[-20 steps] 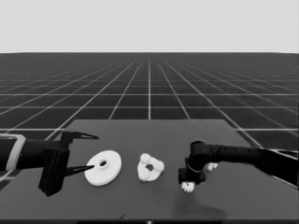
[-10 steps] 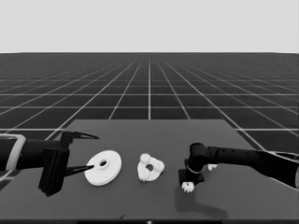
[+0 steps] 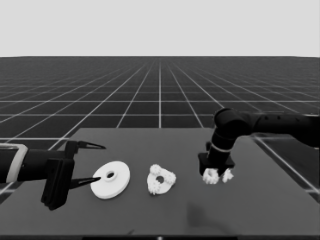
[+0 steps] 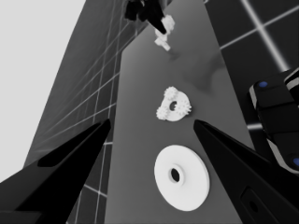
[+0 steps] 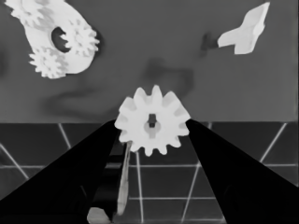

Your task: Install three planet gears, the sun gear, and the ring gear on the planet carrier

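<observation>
My right gripper (image 3: 214, 171) is shut on a small toothed gear (image 5: 153, 120), which hangs a little above the table toward its right side. The smaller round part (image 3: 161, 180) lies at mid-table with three gears on it around its hole, also shown in the right wrist view (image 5: 56, 37). Left of it rests the larger round part (image 3: 111, 179), flat on the table. My left gripper (image 3: 98, 163) waits open at the table's left end. One fingertip reaches over that part's rim, and the part is not held.
A thin white piece (image 3: 228, 175) lies on the table just right of the held gear, seen in the right wrist view (image 5: 245, 33) too. The table's front edge passes under the right gripper's fingers in that view. Dark machinery with blue lights (image 4: 275, 116) stands past the table's edge.
The right gripper has risen and shifted right and farther back, carrying the gear off the table. The left arm and both round parts have not moved.
</observation>
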`<state>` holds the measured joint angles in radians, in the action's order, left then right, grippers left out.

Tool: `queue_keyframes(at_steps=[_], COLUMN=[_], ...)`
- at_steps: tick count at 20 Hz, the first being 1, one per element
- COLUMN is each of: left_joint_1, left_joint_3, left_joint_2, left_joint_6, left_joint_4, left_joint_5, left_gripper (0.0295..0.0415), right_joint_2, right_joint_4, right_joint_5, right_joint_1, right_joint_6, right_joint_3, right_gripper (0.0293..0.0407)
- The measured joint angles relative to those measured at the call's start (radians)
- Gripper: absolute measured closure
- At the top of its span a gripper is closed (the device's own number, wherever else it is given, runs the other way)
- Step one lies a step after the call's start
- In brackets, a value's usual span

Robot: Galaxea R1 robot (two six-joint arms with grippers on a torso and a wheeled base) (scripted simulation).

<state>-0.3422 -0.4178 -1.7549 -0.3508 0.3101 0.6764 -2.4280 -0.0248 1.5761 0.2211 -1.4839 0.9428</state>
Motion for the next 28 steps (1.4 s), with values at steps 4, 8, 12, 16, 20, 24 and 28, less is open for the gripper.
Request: queue_keyframes(at_steps=[4,8,12,16,20,24,28], left_joint_1=[0.000,0.000,0.000,0.000,0.000,0.000,0.000], left_joint_3=[0.000,0.000,0.000,0.000,0.000,0.000,0.000], left_joint_2=[0.000,0.000,0.000,0.000,0.000,0.000,0.000], left_joint_6=[0.000,0.000,0.000,0.000,0.000,0.000,0.000], left_joint_4=[0.000,0.000,0.000,0.000,0.000,0.000,0.000], left_joint_5=[0.000,0.000,0.000,0.000,0.000,0.000,0.000], left_gripper=[0.0326,0.0326,0.0326,0.0326,0.0326,0.0326,0.0326], right_joint_2=[-0.004,-0.491,-0.620,-0.631,-0.655,-0.661,-0.661], right_joint_4=[-0.034,-0.027,-0.024,0.112,0.279,0.296,0.297], right_joint_5=[0.001,0.000,0.005,-0.021,-0.067,-0.076,-0.076], right_joint_1=[0.034,0.025,0.021,-0.095,-0.293,-0.310,-0.319], right_joint_6=[0.010,0.008,0.093,0.098,0.156,0.168,0.150], right_joint_3=[0.015,0.511,0.714,0.730,0.822,0.843,0.845], right_gripper=[0.0390,0.0390,0.0390,0.0390,0.0390,0.0390,0.0390])
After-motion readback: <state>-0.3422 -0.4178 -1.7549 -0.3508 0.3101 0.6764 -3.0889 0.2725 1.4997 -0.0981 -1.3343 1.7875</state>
